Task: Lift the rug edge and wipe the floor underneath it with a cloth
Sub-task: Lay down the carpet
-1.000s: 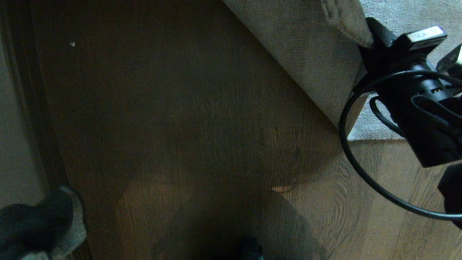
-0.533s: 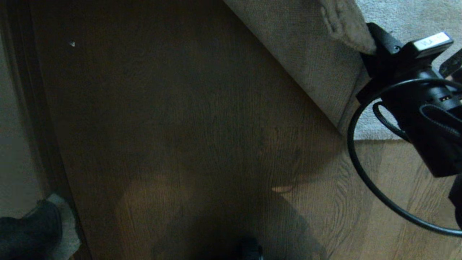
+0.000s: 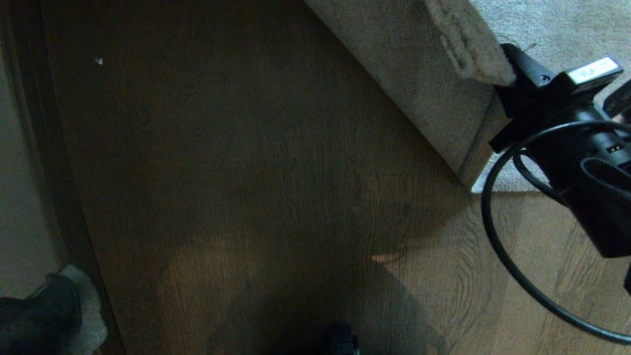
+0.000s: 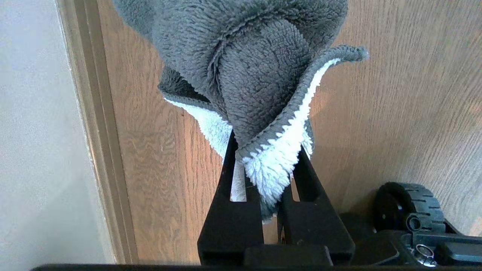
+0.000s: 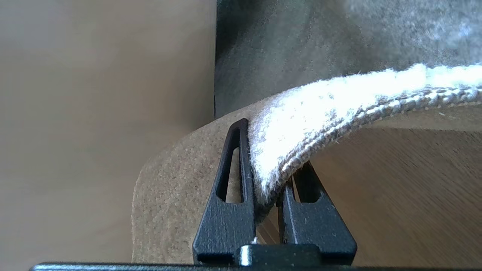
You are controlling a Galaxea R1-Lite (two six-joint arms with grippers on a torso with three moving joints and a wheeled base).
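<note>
Woven tan backing shows on the rug (image 3: 434, 98), whose corner is folded up and back at the upper right of the head view, the pale pile curling over at the very tip. The right pincer (image 5: 269, 184) is clenched on that edge, the pile side and its stitched hem squeezed between the black fingers (image 5: 229, 188), and over the last second it has eased the corner slightly nearer and lower in the head view, so the fold stays open. Beneath and beside the fold the floor (image 3: 256, 172) lies bare, brown wood grain in shadow, with a small pale speck well off to the upper left. The cloth (image 4: 256, 75), fluffy grey on one face and white on the other, hangs bunched from the left pincer (image 4: 269, 177), which is clamped on its hem. In the head view this cloth (image 3: 59, 315) has drawn back toward the lower left corner by the baseboard, well apart from the rug. I judge that the wiping pass is over or paused, with lowering the rug likely the step left.
</note>
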